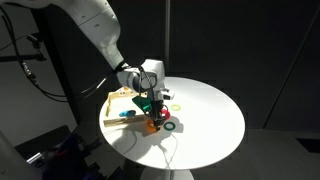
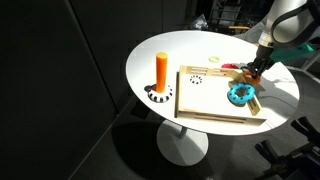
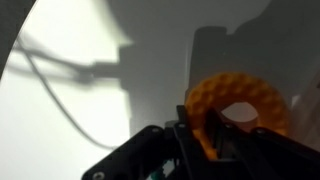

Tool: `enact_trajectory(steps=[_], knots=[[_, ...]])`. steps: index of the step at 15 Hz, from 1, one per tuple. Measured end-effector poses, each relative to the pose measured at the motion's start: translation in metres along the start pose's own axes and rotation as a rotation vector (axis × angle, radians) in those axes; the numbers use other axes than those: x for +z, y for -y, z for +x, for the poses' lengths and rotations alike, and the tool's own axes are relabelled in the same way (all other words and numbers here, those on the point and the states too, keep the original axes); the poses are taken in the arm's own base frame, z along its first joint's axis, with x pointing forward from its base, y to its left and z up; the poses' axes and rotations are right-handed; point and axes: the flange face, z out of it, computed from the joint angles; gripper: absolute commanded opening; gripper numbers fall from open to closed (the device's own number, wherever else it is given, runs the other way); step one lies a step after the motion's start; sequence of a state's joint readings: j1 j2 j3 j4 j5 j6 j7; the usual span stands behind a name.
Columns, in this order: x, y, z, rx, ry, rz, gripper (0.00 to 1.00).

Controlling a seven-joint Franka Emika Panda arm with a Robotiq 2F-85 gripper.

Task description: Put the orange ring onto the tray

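In the wrist view the orange ring [image 3: 235, 103] lies roughly flat at my fingertips. My gripper [image 3: 205, 135] is shut on its wall, with one finger through the hole, over the white tabletop. In both exterior views my gripper [image 1: 150, 104] [image 2: 259, 69] hangs at the edge of the light wooden tray [image 1: 118, 99] [image 2: 205, 103]. The ring itself is small but can be made out there. The upright orange peg [image 2: 162, 69] stands at the tray's corner on the side away from my gripper.
A blue ring [image 2: 240, 95] lies on the tray. A thin yellow-green ring [image 2: 213, 58] [image 1: 176, 104] lies on the round white table [image 1: 210, 120] beside the tray. A reddish piece [image 2: 238, 69] sits near my gripper. The surroundings are dark.
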State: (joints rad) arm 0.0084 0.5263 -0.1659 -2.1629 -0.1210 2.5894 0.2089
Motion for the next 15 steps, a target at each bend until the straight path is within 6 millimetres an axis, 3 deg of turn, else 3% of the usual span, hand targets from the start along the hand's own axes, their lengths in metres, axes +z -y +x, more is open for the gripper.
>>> enact_trajectory(steps=[6, 11, 12, 13, 14, 15], knots=[[-0.059, 0.000, 0.010, 0.011, -0.093, 0.027, 0.07], [-0.094, 0.036, 0.007, -0.039, -0.133, 0.062, 0.08], [-0.098, 0.046, 0.004, -0.057, -0.132, 0.065, 0.14], [-0.101, 0.055, 0.001, -0.074, -0.130, 0.068, 0.47], [-0.104, 0.065, -0.002, -0.091, -0.125, 0.070, 0.47], [-0.106, 0.073, -0.006, -0.105, -0.113, 0.072, 0.54]])
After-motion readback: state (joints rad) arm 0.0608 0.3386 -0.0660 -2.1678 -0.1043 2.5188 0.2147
